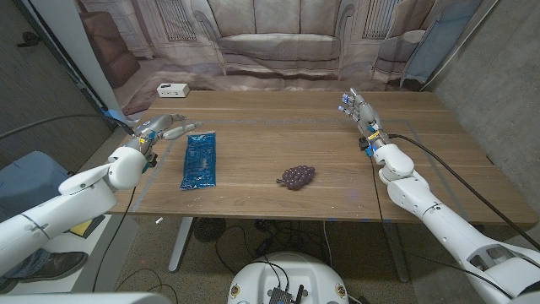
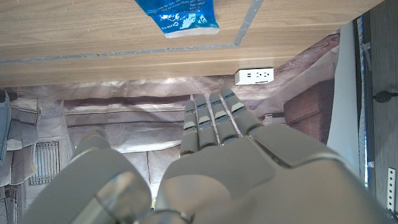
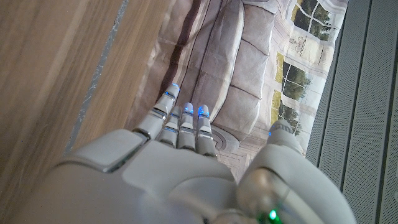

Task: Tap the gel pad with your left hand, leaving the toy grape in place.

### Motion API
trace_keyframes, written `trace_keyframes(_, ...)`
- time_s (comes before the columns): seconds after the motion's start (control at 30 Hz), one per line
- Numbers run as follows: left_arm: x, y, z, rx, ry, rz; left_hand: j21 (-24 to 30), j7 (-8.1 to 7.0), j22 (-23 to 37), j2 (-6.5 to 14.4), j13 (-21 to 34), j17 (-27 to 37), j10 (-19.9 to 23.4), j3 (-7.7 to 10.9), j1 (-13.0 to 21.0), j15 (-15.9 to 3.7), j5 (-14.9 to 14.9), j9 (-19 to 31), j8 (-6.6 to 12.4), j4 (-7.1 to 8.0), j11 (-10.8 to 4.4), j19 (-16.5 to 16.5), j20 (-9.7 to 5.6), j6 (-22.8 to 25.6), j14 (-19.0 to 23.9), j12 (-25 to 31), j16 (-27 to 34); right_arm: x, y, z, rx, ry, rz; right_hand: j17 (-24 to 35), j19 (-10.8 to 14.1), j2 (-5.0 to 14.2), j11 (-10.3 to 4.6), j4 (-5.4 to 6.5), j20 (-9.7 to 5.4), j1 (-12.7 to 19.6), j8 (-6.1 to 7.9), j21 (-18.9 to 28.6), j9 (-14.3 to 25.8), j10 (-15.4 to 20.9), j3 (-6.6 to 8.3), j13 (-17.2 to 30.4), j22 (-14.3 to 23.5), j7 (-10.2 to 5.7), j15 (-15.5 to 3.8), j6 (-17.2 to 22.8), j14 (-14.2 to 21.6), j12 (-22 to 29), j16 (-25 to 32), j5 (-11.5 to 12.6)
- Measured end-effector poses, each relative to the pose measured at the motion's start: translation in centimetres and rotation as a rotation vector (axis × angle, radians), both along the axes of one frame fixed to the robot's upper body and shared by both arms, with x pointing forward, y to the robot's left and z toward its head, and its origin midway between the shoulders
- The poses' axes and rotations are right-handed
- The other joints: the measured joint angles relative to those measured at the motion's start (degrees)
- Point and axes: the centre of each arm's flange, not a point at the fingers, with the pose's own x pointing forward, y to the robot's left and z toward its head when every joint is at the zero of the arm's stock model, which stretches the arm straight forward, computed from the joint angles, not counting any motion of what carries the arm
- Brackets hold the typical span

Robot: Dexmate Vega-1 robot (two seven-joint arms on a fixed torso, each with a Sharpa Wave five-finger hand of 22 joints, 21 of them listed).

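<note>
Left hand point(image 1: 165, 127) sits empty near the table's point(image 1: 253, 194) left edge, fingers stretched out loosely, just beside the gel pad point(image 1: 200, 160). That blue pack looks soft and squishy, so I'd tap its flat middle. Toy grape point(image 1: 296, 176) lies mid-table; right hand point(image 1: 361, 114) open near the far right.

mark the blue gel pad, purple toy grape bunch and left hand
blue rectangular gel pad point(image 1: 200, 160): head view, pad's middle
purple plastic toy grape bunch point(image 1: 296, 176): head view, cluster's centre
grey robot left hand point(image 1: 162, 127): head view, hand's middle
</note>
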Motion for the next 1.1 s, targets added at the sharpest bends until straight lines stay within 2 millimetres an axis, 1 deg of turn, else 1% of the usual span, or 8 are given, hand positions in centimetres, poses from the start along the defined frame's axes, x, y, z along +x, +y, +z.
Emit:
trace_keyframes(0.17,0.0,-0.1,0.4,0.017,0.014,-0.002,-0.43,0.0,0.0,0.0,0.0,0.0,0.0,0.0,0.0,0.1,0.0,0.0,0.0,0.0,0.0,-0.52,0.11,0.0,-0.35,0.0,-0.18,0.0,0.0,0.0,-0.001,0.0,-0.002,0.0,-0.22,0.09,0.0,0.0,0.21,0.1,0.0,0.0,0.15,0.0,0.0,0.0,0.0,0.0,0.0,0.0,0.0,0.0,0.0,0.0)
trace_keyframes(0.37,0.5,0.1,0.1,0.019,0.06,0.004,-0.51,0.0,0.0,0.0,0.0,0.0,-0.82,0.0,0.0,0.12,0.0,0.0,0.01,0.0,0.0,-0.87,0.46,-0.4,-0.94,-0.33,-0.22,-0.1,0.2,0.1,0.0,-0.002,-0.002,0.0,-0.53,0.09,0.0,0.0,0.52,0.09,-0.21,0.0,0.15,0.0,0.0,0.0,0.0,0.0,-0.33,0.0,-0.33,0.0,0.0,0.0)
trace_keyframes(0.43,0.7,0.0,0.0,0.02,0.079,-0.002,-0.79,0.0,0.0,0.0,0.0,0.0,-0.82,0.0,0.0,0.12,0.0,0.0,-0.22,0.0,0.0,-1.1,0.68,-0.4,-0.94,-0.51,-0.22,-0.1,0.3,0.1,-0.001,-0.003,0.001,0.0,-0.53,0.09,0.0,0.0,0.52,0.09,-0.21,-0.28,0.15,0.0,0.0,0.0,0.0,-0.21,-0.06,-0.21,-0.6,0.0,0.0,0.0)
trace_keyframes(0.77,1.7,-0.2,-0.3,0.032,0.122,-0.021,-1.08,-0.5,0.0,0.39,-0.01,-0.01,-1.69,0.0,-0.39,0.2,0.0,0.0,-0.22,0.01,-0.21,-1.41,0.39,-1.12,-1.46,-0.55,-0.22,-0.2,0.5,0.1,-0.007,0.003,-0.003,0.0,-0.95,0.09,0.23,0.0,0.52,0.09,-0.21,-0.46,0.15,-0.22,0.0,0.0,0.0,-0.31,-0.01,-0.31,-0.64,-0.29,-0.4,0.0)
trace_keyframes(0.83,1.8,-0.3,-0.4,0.032,0.127,-0.026,-1.1,-0.3,0.0,0.39,-0.01,-0.01,-2.0,0.0,-0.39,0.41,0.0,0.0,-0.22,0.01,-0.06,-1.66,0.64,-1.33,-1.84,-0.95,-0.44,-0.3,0.5,0.1,-0.007,0.003,-0.003,0.0,-0.95,0.09,0.23,0.0,0.52,0.09,-0.21,-0.48,0.15,-0.22,0.0,0.0,0.0,-0.31,0.0,-0.31,-0.64,-0.29,-0.4,0.0)
trace_keyframes(0.9,1.9,-0.4,-0.4,0.033,0.136,-0.03,-1.1,-0.32,0.0,0.39,-0.01,-0.01,-2.32,0.0,-0.39,0.43,0.0,0.0,-0.43,0.01,-0.28,-1.94,0.36,-1.35,-2.33,-0.95,-0.44,-0.3,0.5,0.1,-0.008,0.003,-0.003,0.0,-1.09,0.09,0.23,0.0,0.66,0.09,-0.43,-0.48,0.15,-0.22,0.0,0.0,0.0,-0.31,0.0,-0.31,-0.64,-0.29,-0.4,0.0)
trace_keyframes(1.0,2.0,-0.4,-0.5,0.033,0.143,-0.034,-1.1,-0.66,0.0,0.39,-0.01,-0.01,-2.66,-0.13,-0.39,0.31,0.0,0.0,-0.43,0.13,0.0,-2.26,0.62,-1.6,-2.59,-1.17,-0.44,-0.3,0.6,0.2,-0.008,0.002,-0.002,0.0,-1.16,0.08,0.21,0.0,0.73,0.09,-0.43,-0.48,0.15,-0.24,0.0,0.0,0.0,-0.51,0.0,-0.52,-0.64,-0.28,-0.4,0.0)
trace_keyframes(1.1,2.3,-0.5,-0.6,0.036,0.154,-0.036,-1.1,-2.07,0.0,0.69,-0.01,-0.01,-2.37,-0.19,-0.69,0.12,0.0,0.0,-0.15,0.2,-0.5,-2.48,0.4,-0.19,-2.78,-1.16,-0.44,-0.3,0.6,0.1,-0.009,0.007,-0.007,0.0,-1.15,0.08,-0.09,0.0,0.73,0.09,-0.43,-0.48,0.15,-0.54,0.0,0.01,0.0,-0.51,0.2,-0.52,-0.84,-0.28,-0.62,0.0)
